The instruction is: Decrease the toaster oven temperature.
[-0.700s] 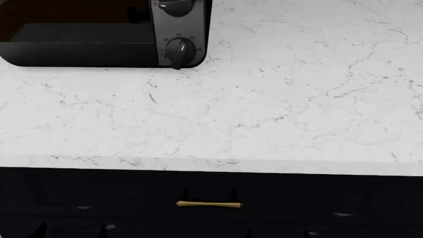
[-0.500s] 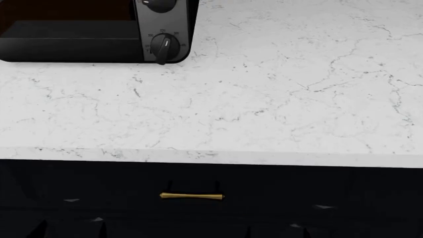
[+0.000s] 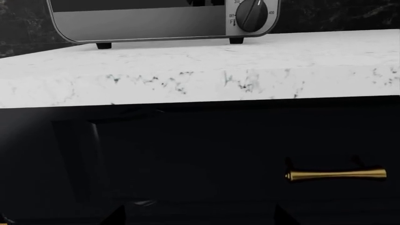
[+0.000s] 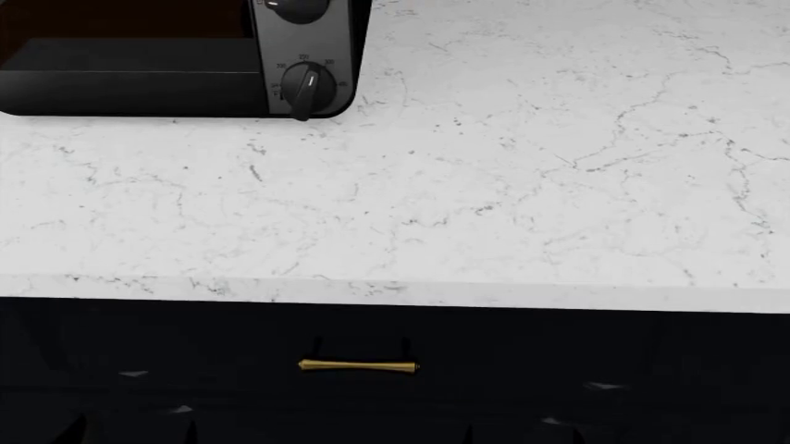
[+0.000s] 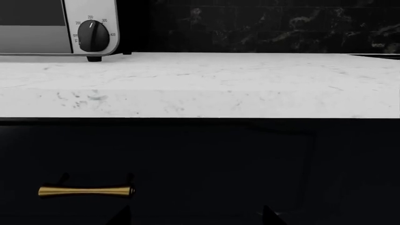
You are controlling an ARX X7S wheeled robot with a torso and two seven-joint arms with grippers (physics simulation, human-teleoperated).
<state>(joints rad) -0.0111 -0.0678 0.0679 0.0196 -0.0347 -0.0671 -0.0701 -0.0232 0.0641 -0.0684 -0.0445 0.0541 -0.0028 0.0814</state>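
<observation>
From my head camera, the toaster oven [image 4: 173,65] sits at the far left back of the desk [image 4: 494,185], cut off by the frame edge. Its dark glass door shows only shadow inside; I can't tell whether anything is in there. Its grey control strip carries black dials: the lowest dial [image 4: 305,86] is in full sight and the one above [image 4: 296,8] is half cropped.

The desk is white marble with thin grey veins. Below its front edge runs dark cabinetry with a brass drawer handle [image 4: 358,366].

My left wrist camera looks across from just above the desk top at the oven [image 3: 156,21] standing on small black feet, with its lowest dial [image 3: 251,15] in view. Numbers ring it; I read 400 and part of 200. The brass handle [image 3: 336,175] shows here too.

My right wrist camera sees the dial [image 5: 93,35] ringed with 200, 250, 300, and a dark marbled wall [image 5: 269,26] behind the desk [image 5: 218,84].

Both sets of fingers show as dark tips at the bottom edge, spread open, with nothing seen between them.
</observation>
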